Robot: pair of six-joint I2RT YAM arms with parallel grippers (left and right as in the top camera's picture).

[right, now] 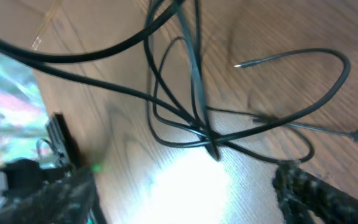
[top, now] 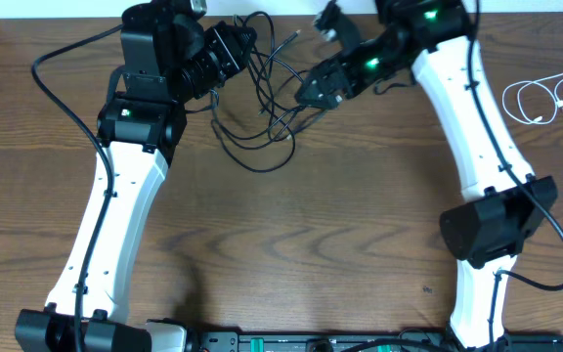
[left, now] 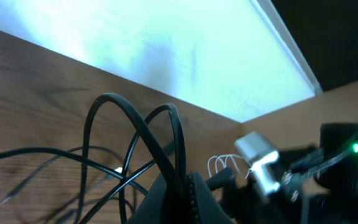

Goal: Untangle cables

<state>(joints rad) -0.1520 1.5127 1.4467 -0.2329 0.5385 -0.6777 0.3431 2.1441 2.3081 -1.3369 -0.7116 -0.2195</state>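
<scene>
Several thin black cables (top: 262, 117) lie tangled on the wooden table at the top centre, with loops running down toward the middle. My left gripper (top: 243, 43) is at the tangle's upper left, shut on a black cable (left: 178, 140) that arches up out of the jaws (left: 184, 190). My right gripper (top: 308, 91) is at the tangle's right edge, open, with its fingers spread wide above the table (right: 185, 202) and the crossed black cables (right: 194, 118) just ahead of them. The white cable (top: 539, 100) lies coiled alone at the far right and shows small in the left wrist view (left: 224, 163).
Thick black cords (top: 62, 49) run along both arms. The table's back edge (top: 291, 12) is close behind the tangle. The arm bases stand at the front edge (top: 262, 342).
</scene>
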